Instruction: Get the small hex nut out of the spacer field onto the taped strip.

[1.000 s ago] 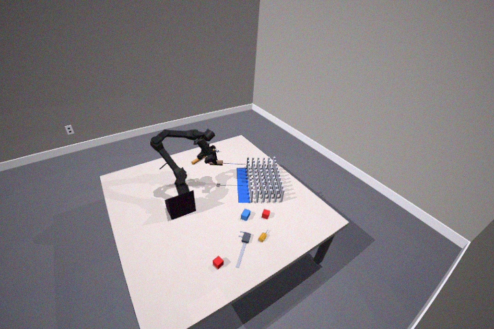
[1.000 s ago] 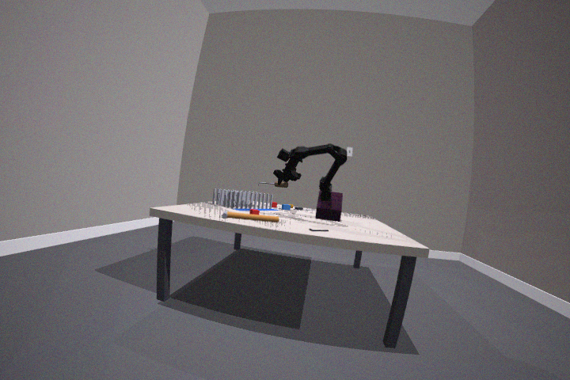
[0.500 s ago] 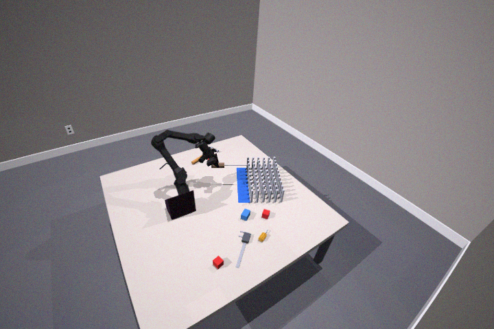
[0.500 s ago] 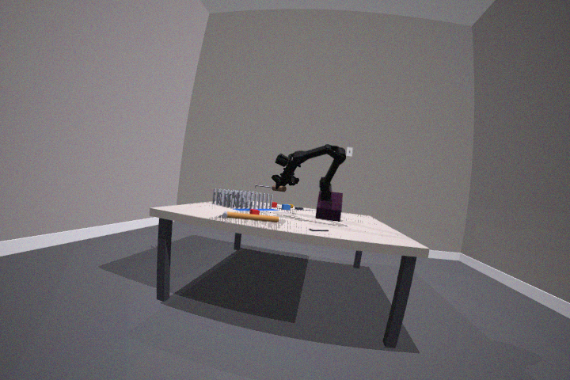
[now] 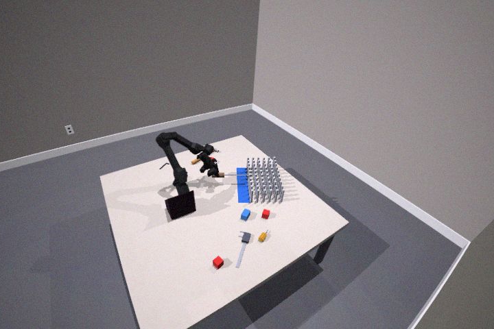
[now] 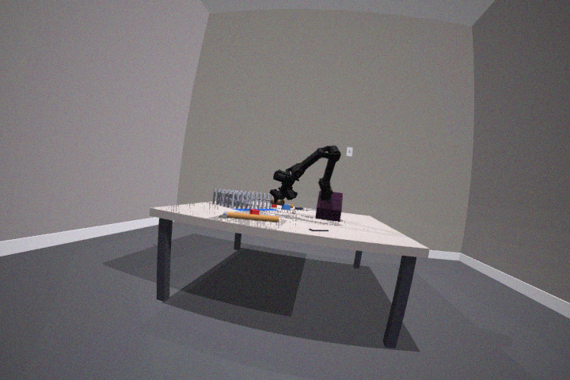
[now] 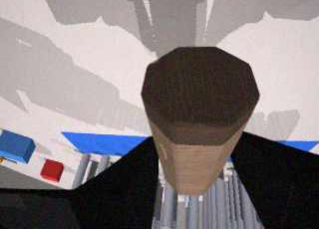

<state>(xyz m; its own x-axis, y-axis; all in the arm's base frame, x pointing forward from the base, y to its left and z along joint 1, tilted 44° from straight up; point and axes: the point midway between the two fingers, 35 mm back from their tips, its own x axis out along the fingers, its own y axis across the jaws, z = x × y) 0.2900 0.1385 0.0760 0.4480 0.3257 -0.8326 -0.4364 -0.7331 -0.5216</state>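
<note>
The tiny nut cannot be seen among the grey metal spacers (image 5: pixel 265 180), which stand in neat rows right behind the blue strip (image 5: pixel 242 186). The claw (image 5: pixel 215 173) pinches the brown wooden handle (image 7: pixel 195 123) of a hook tool, whose thin rod reaches over the strip to the spacers

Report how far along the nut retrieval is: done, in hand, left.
Done: the gripper is shut on the hook tool's wooden handle. In hand: the tool's thin rod lies level, reaching across the blue strip to the edge of the spacers. Left: the nut is not visible on the strip, so dragging it out, setting the tool down outside the field and opening the jaws all remain.
</note>
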